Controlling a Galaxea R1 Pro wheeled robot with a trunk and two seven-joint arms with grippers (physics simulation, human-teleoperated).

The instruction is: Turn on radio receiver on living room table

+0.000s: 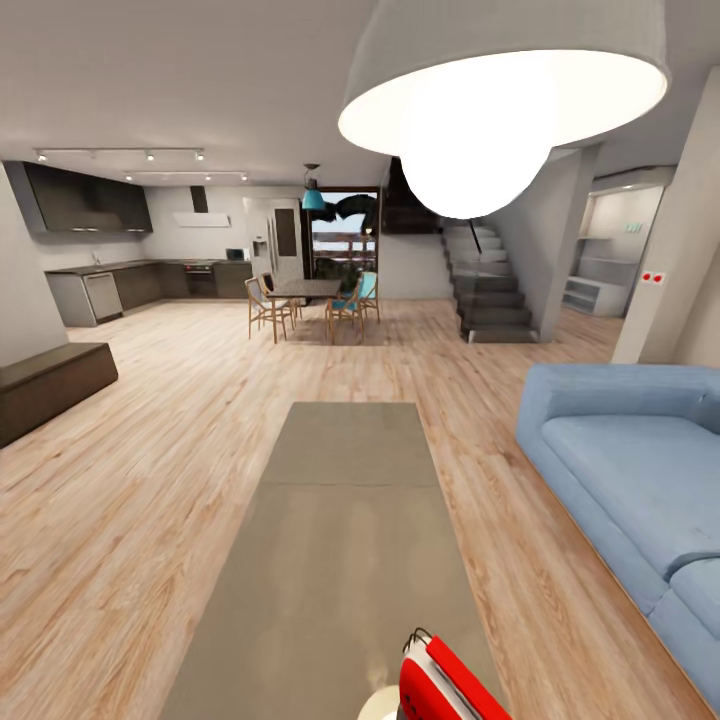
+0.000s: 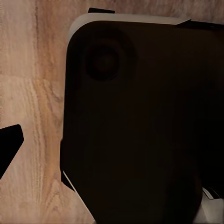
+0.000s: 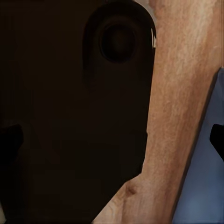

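The radio receiver [image 1: 447, 682] stands at the near end of the table [image 1: 340, 540], cut off by the head view's lower edge. I see its red body, a white side and a thin wire handle. The long grey-taupe table runs away from me down the middle of the living room. In the left wrist view, my left gripper [image 2: 112, 149] hangs over the dark robot base and wood floor, with one black fingertip [image 2: 10, 142] at the frame's edge. My right gripper [image 3: 112, 140] has its dark fingertips [image 3: 217, 140] far apart, with nothing between them.
A long blue sofa [image 1: 630, 470] runs along the table's right side. A large white dome lamp [image 1: 500, 90] hangs overhead. A dark low bench [image 1: 50, 385] stands at the left. Far back are a dining table with chairs [image 1: 305, 292], a kitchen and stairs [image 1: 490, 295].
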